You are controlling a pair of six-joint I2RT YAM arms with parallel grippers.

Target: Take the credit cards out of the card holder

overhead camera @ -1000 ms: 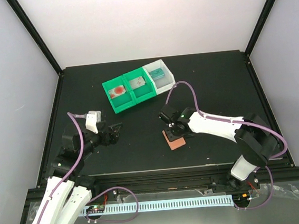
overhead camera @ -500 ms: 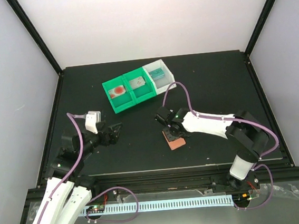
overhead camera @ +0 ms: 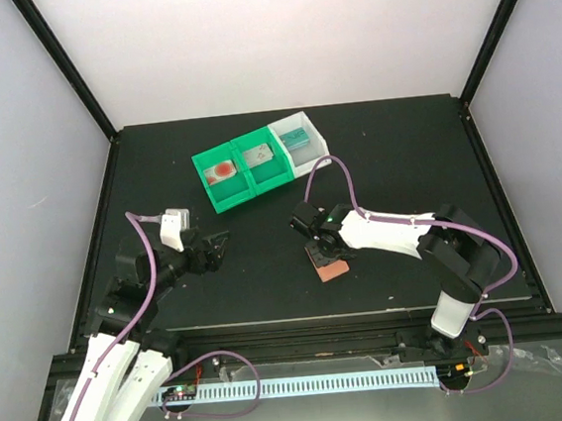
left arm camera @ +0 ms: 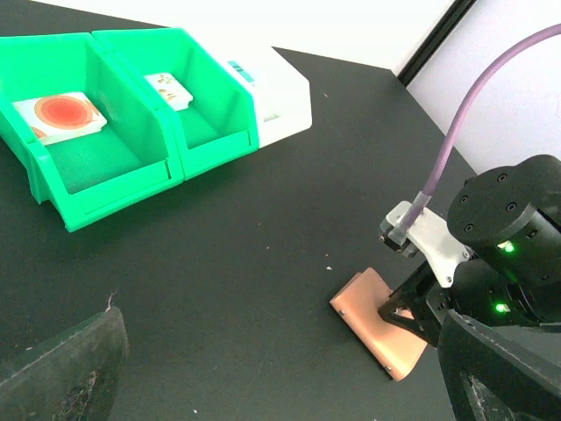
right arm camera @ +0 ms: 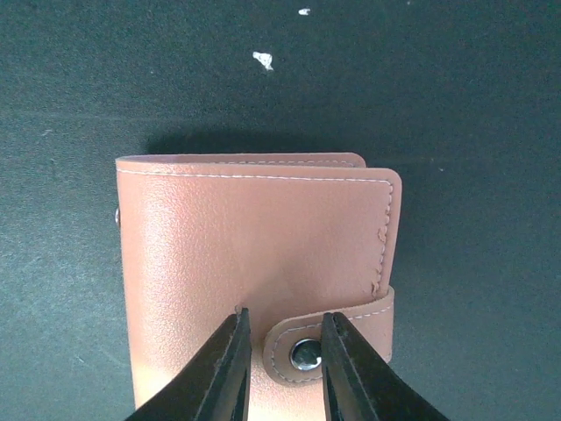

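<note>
card holder [right arm camera: 254, 246] is folded shut, salmon-brown outside up, flat on the black table [overhead camera: 396, 160], just below centre of the top view and well apart from the trays. no pockets or cards show on it, the inside is hidden

right jaws sit over its strap end. in the right wrist view two dark fingers [right arm camera: 223, 368] rise from the bottom edge with a narrow gap, and the snap stud [right arm camera: 305, 353] shows between them. the right-hand finger covers part of the snap tab [right arm camera: 368, 320]. jaws are partly closed, but can't tell whether they pinch the tab, press on the leather or hang just above it. the holder's lower edge is cut off by the frame there. in the left wrist view the right arm's black wrist blocks the holder's far end

left jaws are spread wide with nothing between them, left of centre in the top view and well apart from the holder. in the left wrist view only two blurred finger ends show, in the bottom corners

three credit cards lie in the trays, upper centre of the top view:
- red-mark card [overhead camera: 222, 169] in the left bin of the green trays [left arm camera: 114, 189]
- white card [overhead camera: 258, 156] in the next green bin, print too small to read
- teal card [overhead camera: 296, 137] in the white tray [left arm camera: 285, 96], mostly hidden behind the tray wall from the left wrist
</note>
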